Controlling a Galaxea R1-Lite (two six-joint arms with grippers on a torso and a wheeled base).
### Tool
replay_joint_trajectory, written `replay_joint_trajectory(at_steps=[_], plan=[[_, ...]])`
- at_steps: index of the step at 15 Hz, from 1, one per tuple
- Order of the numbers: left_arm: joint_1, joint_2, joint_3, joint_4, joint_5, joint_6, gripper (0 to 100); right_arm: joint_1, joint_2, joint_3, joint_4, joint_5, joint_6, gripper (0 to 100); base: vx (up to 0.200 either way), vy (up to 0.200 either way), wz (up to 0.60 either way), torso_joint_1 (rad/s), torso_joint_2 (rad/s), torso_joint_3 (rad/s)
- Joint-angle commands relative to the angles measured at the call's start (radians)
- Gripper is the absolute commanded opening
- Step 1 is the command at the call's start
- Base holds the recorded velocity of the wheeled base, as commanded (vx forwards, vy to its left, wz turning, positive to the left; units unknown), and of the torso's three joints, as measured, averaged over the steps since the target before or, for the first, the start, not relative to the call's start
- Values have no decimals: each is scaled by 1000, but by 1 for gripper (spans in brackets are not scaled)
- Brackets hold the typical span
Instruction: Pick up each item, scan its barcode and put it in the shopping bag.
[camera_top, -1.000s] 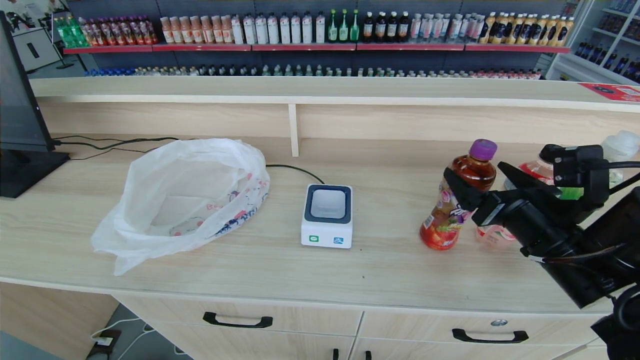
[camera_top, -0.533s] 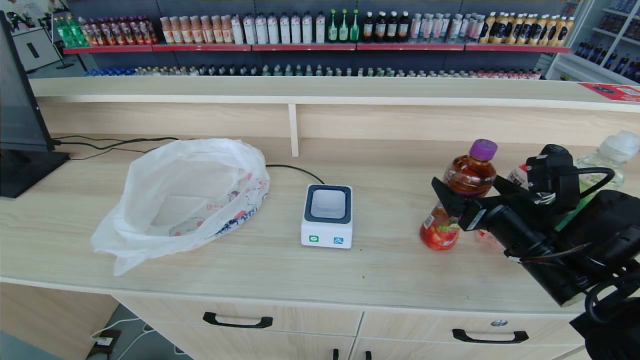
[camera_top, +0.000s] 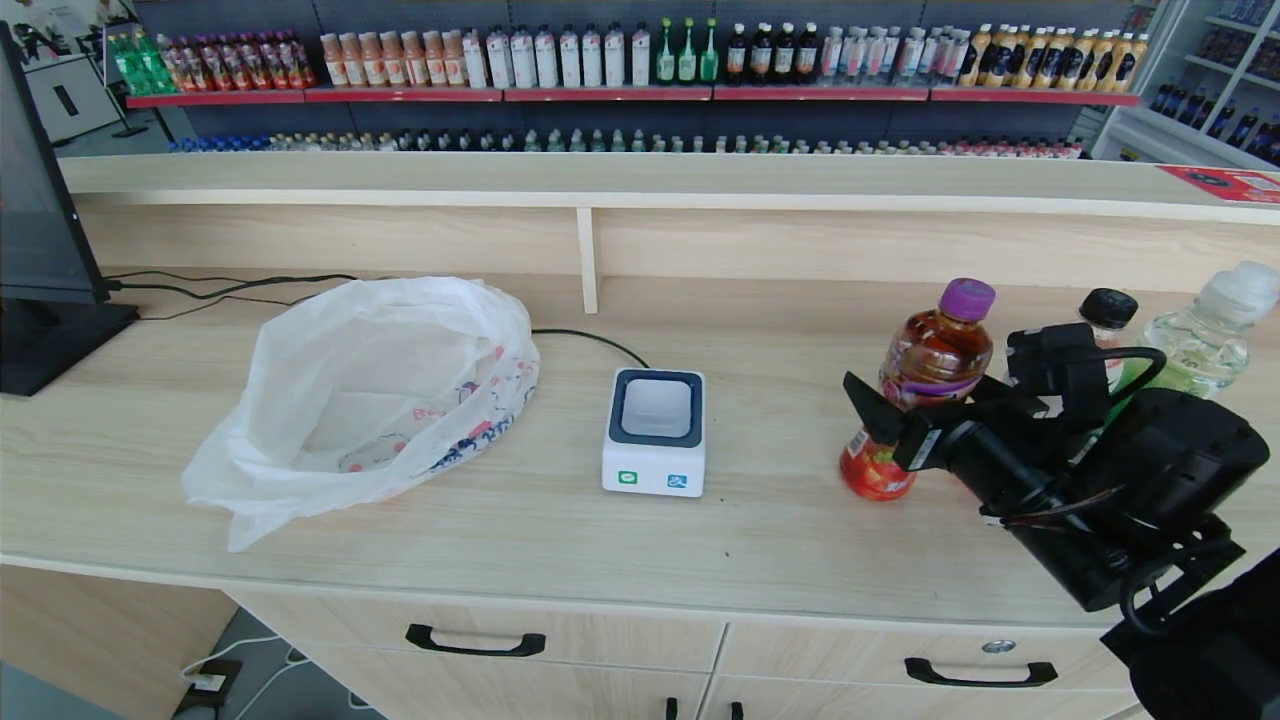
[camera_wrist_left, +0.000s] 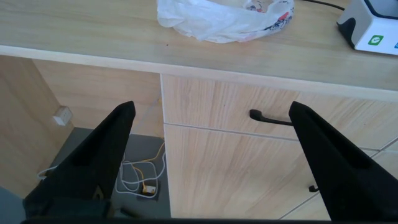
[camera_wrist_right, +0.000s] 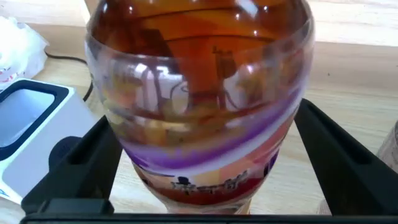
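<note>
Tea bottle (camera_top: 935, 370): purple cap, amber drink, purple band and a multicoloured label going red at the base. It stands upright on the counter (camera_top: 600, 540) at centre right of the head view, right of the scanner (camera_top: 655, 430).

Right gripper (camera_top: 920, 400) is spread wide with the bottle between its fingers. One finger is on the bottle's left side, the other mostly hidden behind its right side. In the right wrist view the bottle (camera_wrist_right: 199, 93) sits between the two black fingers (camera_wrist_right: 81, 168), level with the label; contact with the pads can't be told. The bottle's base is on the counter. The scanner (camera_wrist_right: 31, 118) is at the left edge there.

Black-capped bottle (camera_top: 1108, 310) and clear bottle (camera_top: 1205, 340) stand behind the right arm, far right.

Shopping bag (camera_top: 370, 390): white plastic with print on its side, lying slumped at centre left, mouth open upward, bare white plastic showing inside. It is well apart from the tea bottle, with the scanner between them.

Left gripper (camera_wrist_left: 211, 155) has its fingers wide apart, gripping nothing, in front of the drawers (camera_wrist_left: 249, 112) below the counter edge. Bag (camera_wrist_left: 224, 15) at top centre.
</note>
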Motion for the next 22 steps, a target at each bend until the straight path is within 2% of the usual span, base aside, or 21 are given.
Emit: replay_joint_trajectory(at_steps=[1, 9, 10, 22], plan=[[-1, 0, 0, 0, 0, 0, 100, 0, 10, 2, -1, 1, 0, 100, 0, 0, 0, 0, 0, 0], [-1, 0, 1, 0, 0, 0, 100, -1, 27, 22, -1, 1, -8, 100, 0, 0, 0, 0, 0, 0], [1, 0, 0, 0, 0, 0, 100, -1, 26, 22, -1, 1, -8, 0, 0, 0, 0, 0, 0, 0], [-1, 0, 0, 0, 0, 0, 100, 0, 12, -26, -1, 1, 1, 0, 0, 0, 0, 0, 0, 0]])
